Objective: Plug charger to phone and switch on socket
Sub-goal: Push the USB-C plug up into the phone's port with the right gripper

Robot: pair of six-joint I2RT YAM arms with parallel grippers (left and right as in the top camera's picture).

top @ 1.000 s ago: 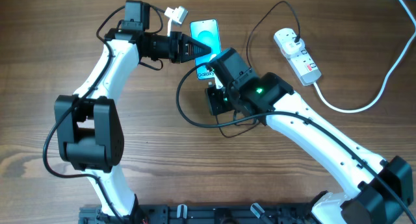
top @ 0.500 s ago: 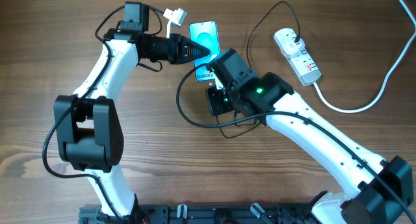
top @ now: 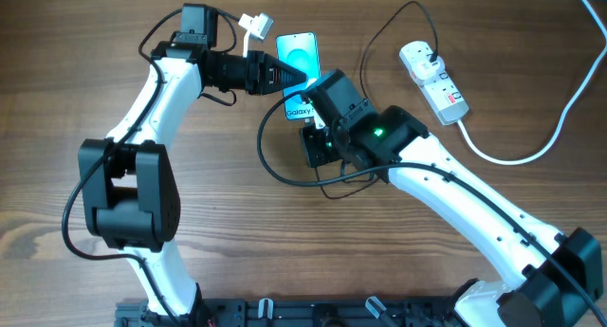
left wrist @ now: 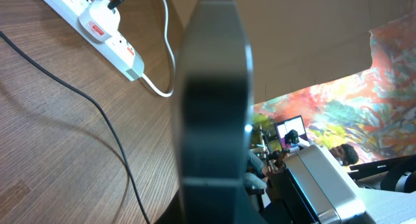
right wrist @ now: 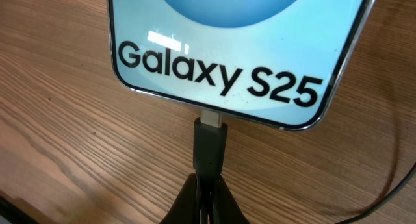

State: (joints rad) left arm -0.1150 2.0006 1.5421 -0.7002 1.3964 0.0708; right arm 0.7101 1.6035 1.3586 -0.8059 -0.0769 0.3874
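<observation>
The phone (top: 300,50), with a cyan screen and a white "Galaxy S25" strip, is held up with its screen facing up at the back middle. My left gripper (top: 292,77) is shut on its left side. In the left wrist view the phone (left wrist: 214,113) shows edge-on as a dark slab. My right gripper (top: 306,126) is shut on the charger's small black plug (right wrist: 209,143), whose metal tip is in the port at the phone's (right wrist: 227,49) bottom end. The fingers (right wrist: 209,195) pinch the plug's rear. The thin black cable (top: 270,161) loops to the white socket (top: 433,81).
The socket's thick white lead (top: 531,147) curves off to the right edge. The socket (left wrist: 107,32) and black cable (left wrist: 110,139) lie on the wood in the left wrist view. A small white camera (top: 256,24) sits by the left wrist.
The left gripper and phone shifted very slightly left a second ago. Nothing visible has moved since then.
</observation>
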